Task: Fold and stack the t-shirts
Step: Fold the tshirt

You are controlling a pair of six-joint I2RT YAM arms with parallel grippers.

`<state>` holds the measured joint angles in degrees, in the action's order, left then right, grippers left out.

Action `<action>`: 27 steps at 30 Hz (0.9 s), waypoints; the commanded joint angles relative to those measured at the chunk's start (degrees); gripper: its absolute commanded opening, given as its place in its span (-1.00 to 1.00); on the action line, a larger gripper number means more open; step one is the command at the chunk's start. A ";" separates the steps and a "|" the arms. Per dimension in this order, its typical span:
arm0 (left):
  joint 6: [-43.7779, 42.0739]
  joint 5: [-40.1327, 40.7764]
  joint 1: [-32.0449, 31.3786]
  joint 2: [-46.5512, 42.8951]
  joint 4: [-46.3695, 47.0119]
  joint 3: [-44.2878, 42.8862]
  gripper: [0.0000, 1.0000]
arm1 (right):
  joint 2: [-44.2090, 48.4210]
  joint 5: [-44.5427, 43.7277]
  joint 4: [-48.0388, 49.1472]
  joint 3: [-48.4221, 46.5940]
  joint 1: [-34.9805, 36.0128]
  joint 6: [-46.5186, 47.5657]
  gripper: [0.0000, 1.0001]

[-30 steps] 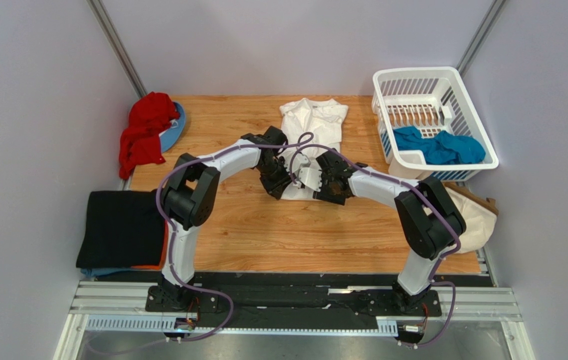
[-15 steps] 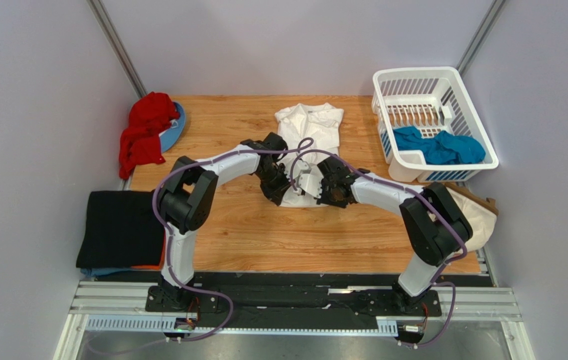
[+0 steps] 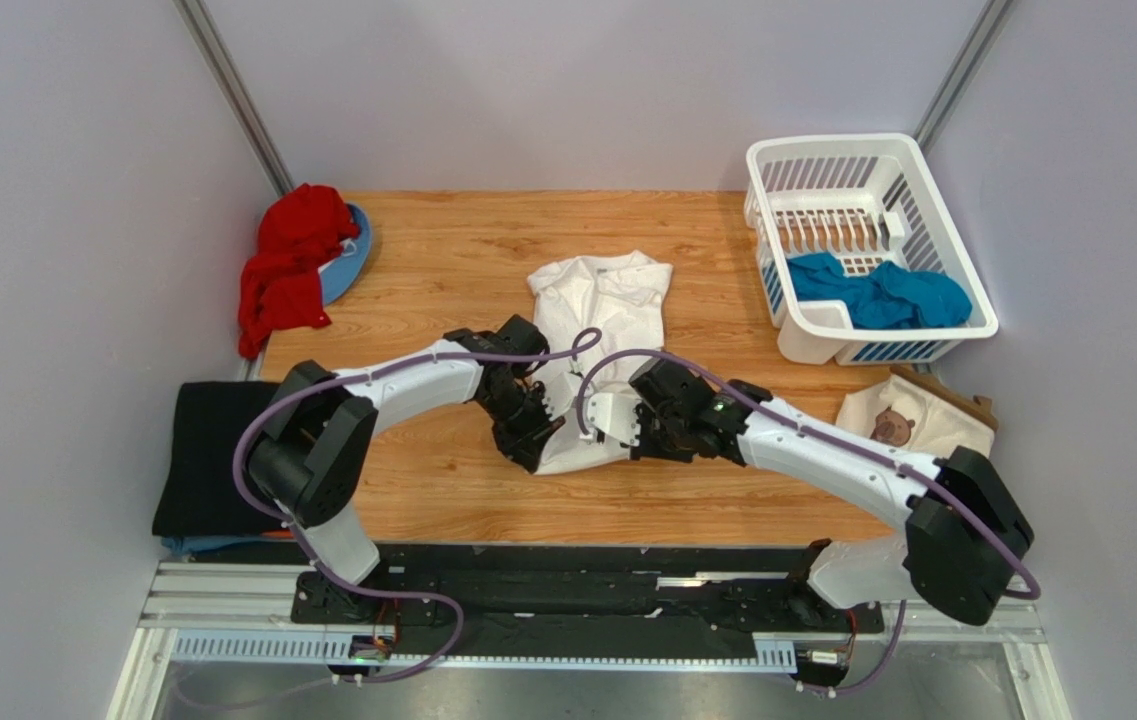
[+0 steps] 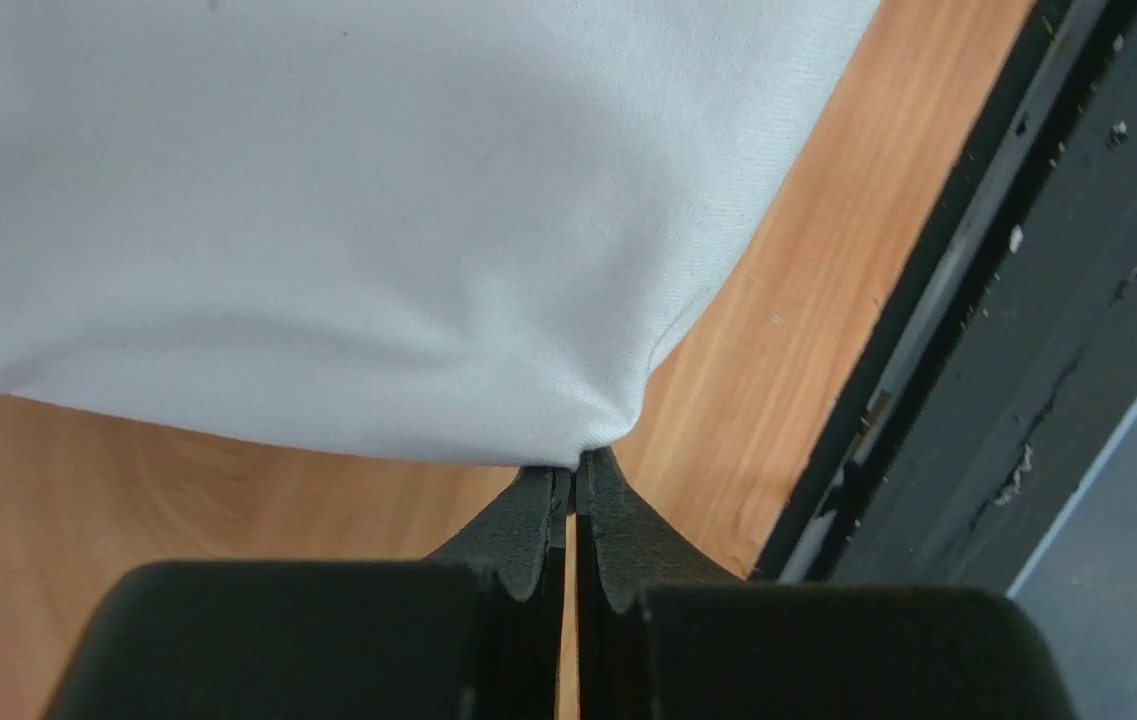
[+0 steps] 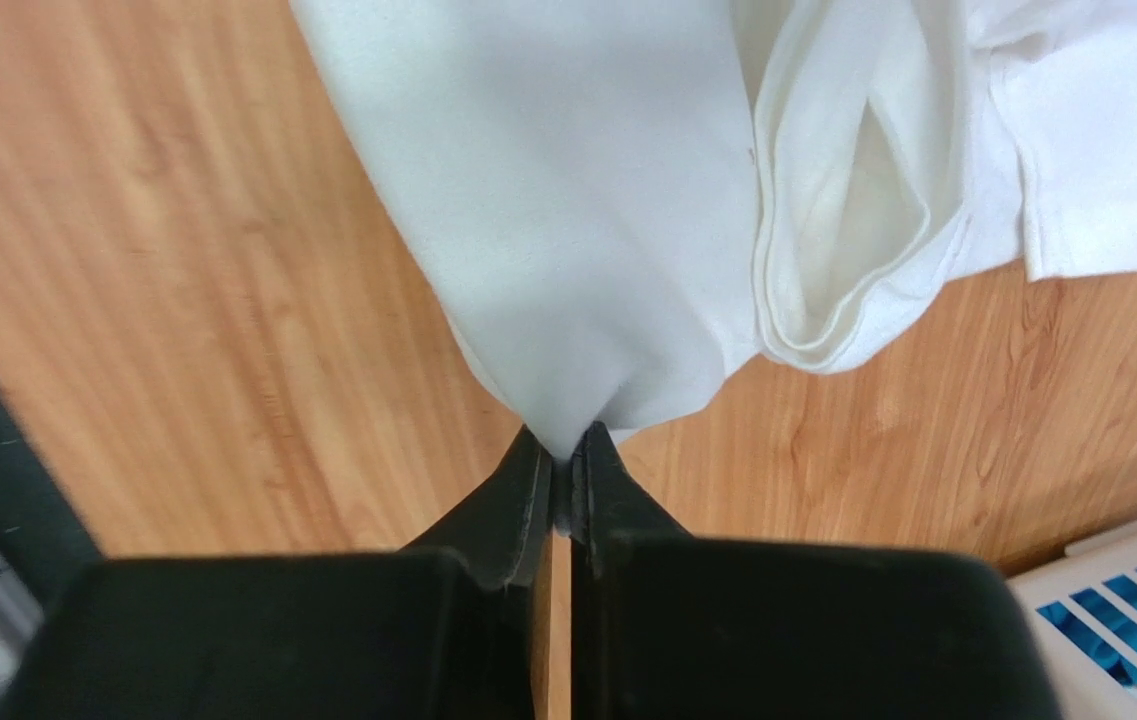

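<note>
White t-shirt slid toward six o'clock. Your left gripper and right gripper pinch its hem, probably for folding.

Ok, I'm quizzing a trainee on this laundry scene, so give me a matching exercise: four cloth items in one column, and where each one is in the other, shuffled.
1. white t-shirt
2. teal t-shirt
3. black t-shirt
4. cream bag

A. in the white basket
B. at the left edge of the table
C. at the right edge of the table
D. pinched by the left gripper and right gripper

Pairs: 1-D, 2-A, 3-B, 4-C
</note>
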<state>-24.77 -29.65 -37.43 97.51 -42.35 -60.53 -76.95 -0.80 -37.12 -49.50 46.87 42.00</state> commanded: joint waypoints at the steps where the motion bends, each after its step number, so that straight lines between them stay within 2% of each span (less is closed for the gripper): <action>1: -2.91 -4.27 -1.76 -4.61 -4.40 3.14 -1.00 | 4.78 2.55 -6.28 0.71 5.67 -5.08 -1.00; 6: -3.88 -6.21 -2.38 -9.96 -5.38 4.29 -1.00 | 8.56 1.94 -7.00 1.24 11.57 -8.94 -1.00; 15: -1.86 1.08 -0.55 -19.37 -1.86 -1.86 -1.00 | 10.06 -11.67 -6.03 -4.11 11.49 -5.71 -1.00; 22: -2.73 4.16 4.82 -18.94 1.21 -7.84 -1.00 | 7.26 -14.41 -4.98 -10.62 6.57 -1.05 -1.00; 27: -3.96 5.39 7.72 -12.80 2.53 -14.86 -1.00 | 2.69 -13.18 -4.01 -16.49 1.04 2.65 -1.00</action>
<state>-26.76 -25.43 -31.66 80.73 -43.09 -69.23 -71.24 -12.56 -43.22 -60.69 51.29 40.69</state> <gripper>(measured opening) 0.011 0.025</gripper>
